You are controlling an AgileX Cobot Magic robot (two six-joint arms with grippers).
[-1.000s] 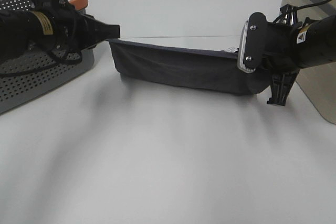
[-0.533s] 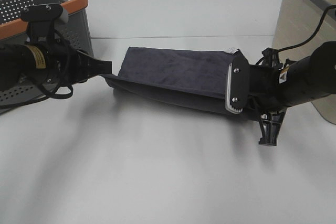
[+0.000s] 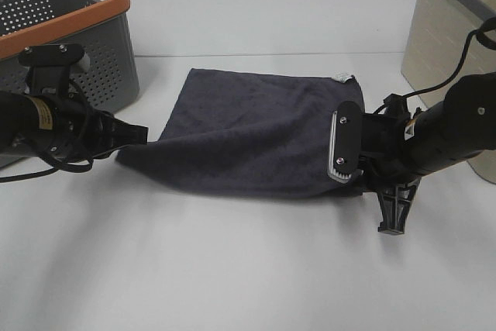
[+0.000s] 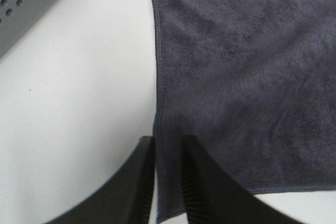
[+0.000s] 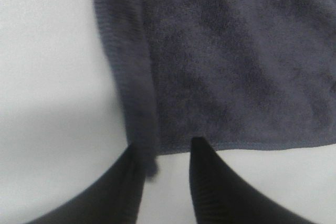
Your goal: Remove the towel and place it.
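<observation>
The dark navy towel (image 3: 256, 129) lies partly on the white table, its white tag (image 3: 339, 77) at the far right corner. My left gripper (image 3: 142, 134) is low at the towel's near left corner. In the left wrist view (image 4: 163, 142) it is slightly open, with the towel's (image 4: 236, 66) side edge loose between its fingers (image 4: 137, 182). My right gripper (image 3: 358, 184) is at the near right corner, partly hidden by its wrist mount. In the right wrist view (image 5: 165, 148) its fingers (image 5: 210, 182) stand apart. The towel's (image 5: 236, 61) corner hangs beside one finger, with bare table in the gap.
A grey perforated basket with an orange rim (image 3: 77, 17) stands at the back left, just behind my left arm. A beige bin (image 3: 449, 36) stands at the back right beside my right arm. The white table (image 3: 232, 269) stretches toward the front.
Both grippers came toward the front and down. The towel, held stretched in the air a second ago, now has its far part on the table, its near edge still raised at the grippers.
</observation>
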